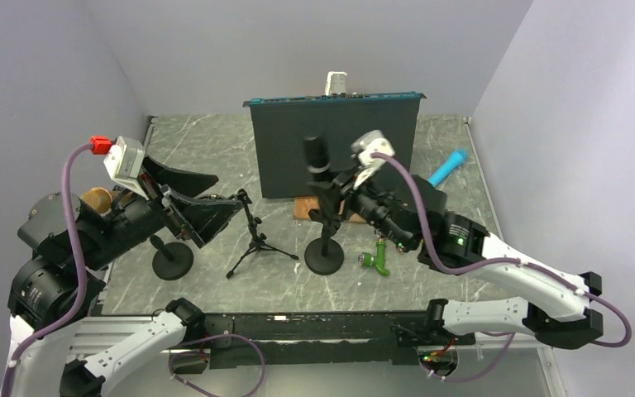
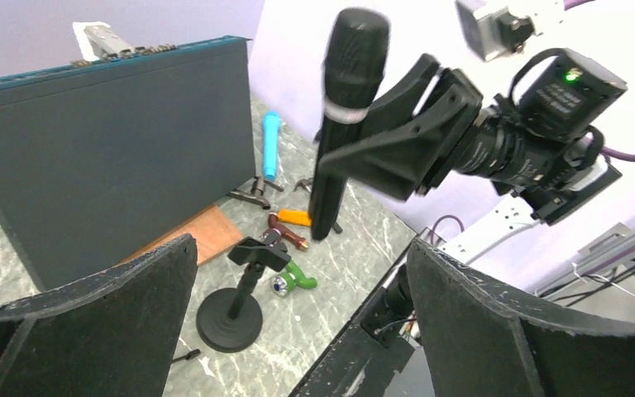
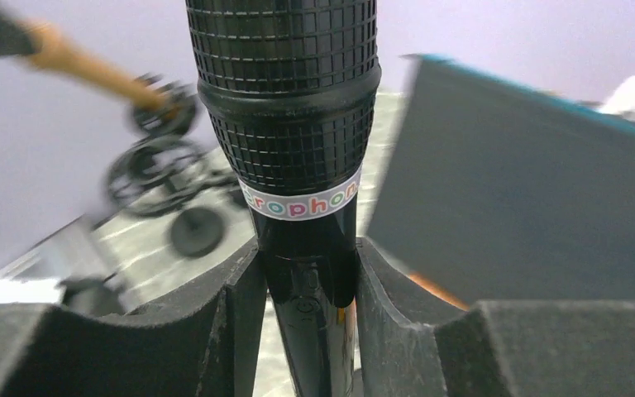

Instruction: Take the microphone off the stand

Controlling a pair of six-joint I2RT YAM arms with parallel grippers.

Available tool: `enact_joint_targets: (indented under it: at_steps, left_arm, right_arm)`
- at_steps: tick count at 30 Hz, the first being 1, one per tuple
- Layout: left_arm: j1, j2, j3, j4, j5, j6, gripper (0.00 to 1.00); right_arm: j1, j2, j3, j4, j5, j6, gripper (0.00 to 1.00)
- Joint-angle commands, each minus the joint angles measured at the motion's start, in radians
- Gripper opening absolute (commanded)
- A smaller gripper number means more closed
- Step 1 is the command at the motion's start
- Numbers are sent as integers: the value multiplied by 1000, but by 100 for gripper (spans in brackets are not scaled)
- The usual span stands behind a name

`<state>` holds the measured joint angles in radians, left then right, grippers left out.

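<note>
Microphone stands upright, pinched just below its mesh head between the closed fingers of the right gripper. Its lower end appears lifted clear of the round-based desk stand beneath. The left gripper hangs nearby, fingers spread wide.

Microphone: black metal mesh head, glossy smooth black handle, shiny printed sticker band. The right gripper pads look like matt black, slightly grainy plastic. Stand is matt black with a smooth round base, table is smooth grey marble-look stone with a faint sheen, panel is flat matt dark, and board is bare brown wood.
</note>
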<state>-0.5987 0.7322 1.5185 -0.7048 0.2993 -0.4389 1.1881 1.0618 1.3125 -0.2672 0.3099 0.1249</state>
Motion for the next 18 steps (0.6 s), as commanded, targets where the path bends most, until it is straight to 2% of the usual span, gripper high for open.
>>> enact_joint_targets:
  at_steps: [1,4,6,12,16,18]
  left_arm:
    - [1,-20,-10,-15,-79,20,99]
    - [1,-30,-19,-23,-82,24,99]
    - [1,-28,-20,-34,-91,25,99]
    - [1,-25,-48,-20,-65,9,99]
    - [1,-31,-67,-20,-69,-1,99]
    - [1,-41,-86,-5,-59,-10,99]
  right_arm:
    - [-12,-102,-42,38,509,-132,0]
    - [-53,-156,-117,109,719,-209,0]
    - [-147,-181,-162,111,754,-192,0]
    - [-731,-118,-191,-89,423,84,0]
    - [-991,75,-170,-142,224,229,0]
    - [-1097,181,-140,-174,176,312,0]
